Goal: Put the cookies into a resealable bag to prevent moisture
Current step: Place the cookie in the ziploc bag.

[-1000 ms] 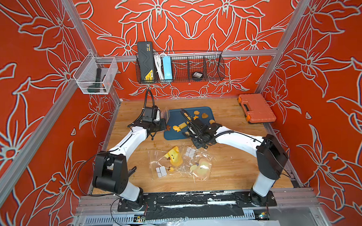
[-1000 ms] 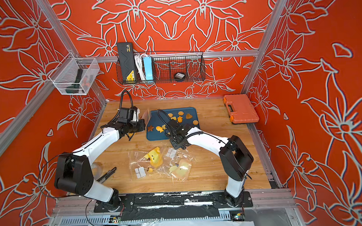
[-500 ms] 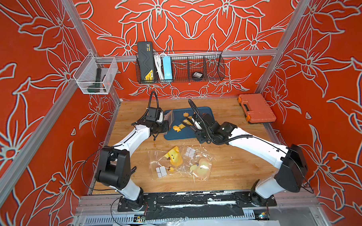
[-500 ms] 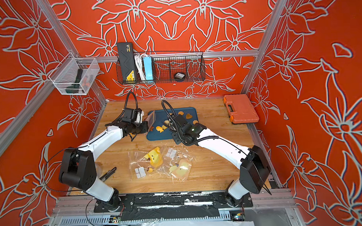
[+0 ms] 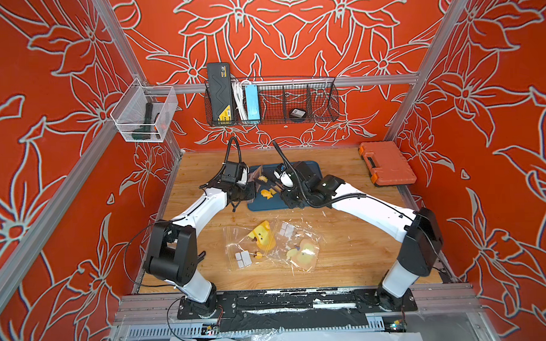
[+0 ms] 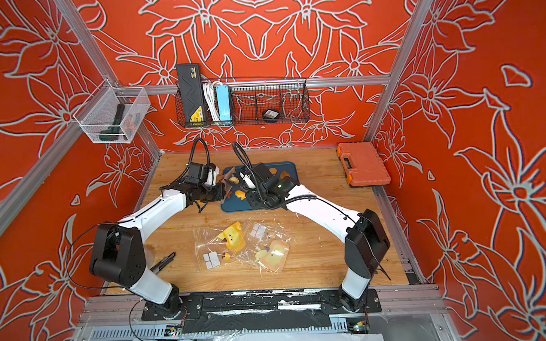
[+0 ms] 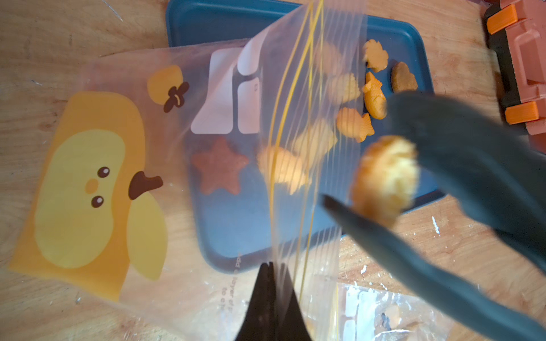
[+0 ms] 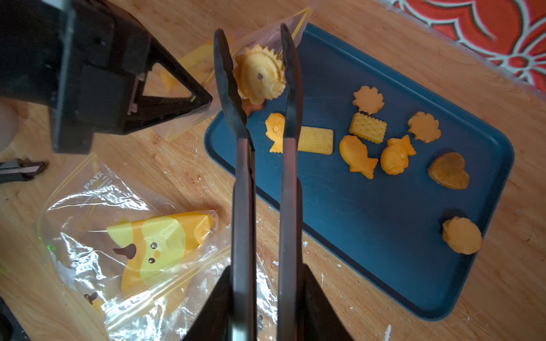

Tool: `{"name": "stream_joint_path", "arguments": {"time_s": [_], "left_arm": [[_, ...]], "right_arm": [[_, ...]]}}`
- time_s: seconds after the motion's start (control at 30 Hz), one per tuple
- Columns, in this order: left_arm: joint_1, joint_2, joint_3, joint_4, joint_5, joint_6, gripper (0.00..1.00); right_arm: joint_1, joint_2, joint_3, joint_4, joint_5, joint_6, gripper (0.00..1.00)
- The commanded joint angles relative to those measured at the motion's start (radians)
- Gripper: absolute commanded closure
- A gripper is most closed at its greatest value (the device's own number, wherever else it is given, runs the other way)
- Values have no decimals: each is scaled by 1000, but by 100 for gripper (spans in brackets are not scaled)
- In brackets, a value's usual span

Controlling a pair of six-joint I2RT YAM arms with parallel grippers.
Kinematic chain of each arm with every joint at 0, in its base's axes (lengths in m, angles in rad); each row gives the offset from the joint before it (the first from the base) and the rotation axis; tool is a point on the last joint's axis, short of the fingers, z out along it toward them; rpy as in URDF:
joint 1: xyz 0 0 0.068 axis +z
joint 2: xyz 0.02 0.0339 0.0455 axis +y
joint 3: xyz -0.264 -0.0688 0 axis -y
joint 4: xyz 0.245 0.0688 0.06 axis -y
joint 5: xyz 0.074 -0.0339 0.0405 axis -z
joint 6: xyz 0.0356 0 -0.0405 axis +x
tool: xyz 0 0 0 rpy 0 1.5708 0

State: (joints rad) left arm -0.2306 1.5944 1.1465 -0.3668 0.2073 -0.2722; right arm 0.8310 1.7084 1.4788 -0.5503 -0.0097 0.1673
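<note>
loading one round, ridged cookie (image 8: 260,75) into the bag, judged as the step in hand: pinched between the tips of long black tongs (image 8: 240,177), hanging just beside the zip edge of the resealable bag (image 7: 224,97) (cannot tell whether already past the lip). lifted off the tabletop (image 8: 384,38) by one edge, slanting over the end of the blue tray (image 8: 384,236), mouth turned toward the tongs. clamped tight on the bag's edge beside the yellow zip lines: left end effector (image 7: 273,274). closed round the handles of the tongs, not on the cookie itself: right end effector (image 8: 266,267). lying loose on the tray: the rest of the cookies (image 8: 367,127), among them fish, shells, rectangles and a brown heart. early in the job, going by that count. crumpled on the tabletop near the tray, untouched: spare bags (image 8: 133,242). next, most likely: push the tongs' tips deeper past the zip, ease the squeeze to drop the cookie inside, keep the left grip firm to hold the mouth wide, then draw the tongs back to the tray for another piece.
</note>
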Motion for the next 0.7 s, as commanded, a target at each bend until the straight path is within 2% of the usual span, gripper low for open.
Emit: {"name": "stream_joint_path", "arguments": {"time_s": [0.0, 0.3, 0.67], "left_arm": [[-6, 7, 21, -15, -1, 16, 100], [-6, -6, 17, -11, -27, 10, 100], [-6, -25, 9, 4, -11, 14, 100]], "right_arm": [[7, 27, 38, -20, 10, -31, 66], [10, 49, 33, -51, 7, -71, 67], [17, 154, 150, -120, -60, -110, 66]]}}
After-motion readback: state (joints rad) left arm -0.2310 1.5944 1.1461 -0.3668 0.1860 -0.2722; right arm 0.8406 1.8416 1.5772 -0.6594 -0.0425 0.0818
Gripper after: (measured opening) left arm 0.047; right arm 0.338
